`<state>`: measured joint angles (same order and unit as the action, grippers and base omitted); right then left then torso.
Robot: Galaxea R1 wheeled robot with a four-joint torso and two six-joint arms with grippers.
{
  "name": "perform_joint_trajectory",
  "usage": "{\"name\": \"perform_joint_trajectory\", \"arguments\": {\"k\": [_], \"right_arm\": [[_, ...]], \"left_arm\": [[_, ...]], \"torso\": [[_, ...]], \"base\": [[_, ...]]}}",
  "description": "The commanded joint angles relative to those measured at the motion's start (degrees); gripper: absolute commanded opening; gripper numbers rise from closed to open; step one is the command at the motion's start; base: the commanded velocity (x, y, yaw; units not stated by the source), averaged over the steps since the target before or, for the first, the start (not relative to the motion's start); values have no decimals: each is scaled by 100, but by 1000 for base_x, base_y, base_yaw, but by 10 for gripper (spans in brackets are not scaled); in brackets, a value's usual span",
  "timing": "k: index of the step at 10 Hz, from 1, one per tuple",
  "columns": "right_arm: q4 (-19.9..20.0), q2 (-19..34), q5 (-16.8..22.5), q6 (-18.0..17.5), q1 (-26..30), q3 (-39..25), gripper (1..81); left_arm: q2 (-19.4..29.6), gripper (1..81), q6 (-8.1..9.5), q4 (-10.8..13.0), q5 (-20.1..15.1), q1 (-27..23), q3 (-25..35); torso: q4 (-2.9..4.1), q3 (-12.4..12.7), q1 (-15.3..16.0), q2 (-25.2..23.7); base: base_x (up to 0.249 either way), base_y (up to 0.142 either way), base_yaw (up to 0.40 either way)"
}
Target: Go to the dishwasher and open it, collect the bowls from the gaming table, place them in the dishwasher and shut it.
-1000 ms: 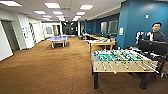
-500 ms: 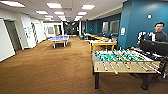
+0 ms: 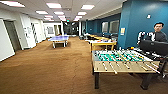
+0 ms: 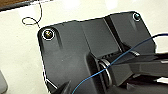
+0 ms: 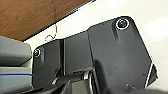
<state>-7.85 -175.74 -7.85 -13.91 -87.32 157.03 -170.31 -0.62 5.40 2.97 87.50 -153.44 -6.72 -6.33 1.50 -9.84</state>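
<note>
Head view, looking down a long hall with brown carpet (image 3: pixel 50 72).

- Near right: football table (image 3: pixel 120 60) with green field and rods across it, standing on dark legs.
- Beyond it, mid-distance right, close to the blue wall (image 3: pixel 140 22): gaming table (image 3: pixel 103 43) with pale top and yellow sides, well apart from the football table. Small items on its top (too blurred to identify).
- Far, left of centre: blue ping-pong table (image 3: pixel 59 38), standing alone on the carpet.
- Far right, behind the football table: person (image 3: pixel 159 32) at a dark control rig (image 3: pixel 152 47).
- Left side: white wall with doors (image 3: pixel 11 35). Overhead: rows of ceiling lights (image 3: pixel 53 5).

Wrist views: dark robot plate against a pale surface; thin blue cable (image 4: pixel 120 61) across the left one, strip of brown wood-like surface at an edge of the right one.

Left claw and right claw: released or clenched, cannot tell from the wrist views.
</note>
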Motion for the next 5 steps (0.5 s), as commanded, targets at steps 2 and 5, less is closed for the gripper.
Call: {"name": "perform_joint_trajectory", "arguments": {"k": [2,5], "right_arm": [[-67,-51,231,20,315,-59,811],[-67,-51,231,20,307,-68,811]], "left_arm": [[32,811,1,-30,-280,-317,-10],[41,811,1,-30,-280,-308,-10]], "torso": [[0,0,-2,0],[0,0,-7,-2]], "base": [[0,0,0],[57,0,0]]}}
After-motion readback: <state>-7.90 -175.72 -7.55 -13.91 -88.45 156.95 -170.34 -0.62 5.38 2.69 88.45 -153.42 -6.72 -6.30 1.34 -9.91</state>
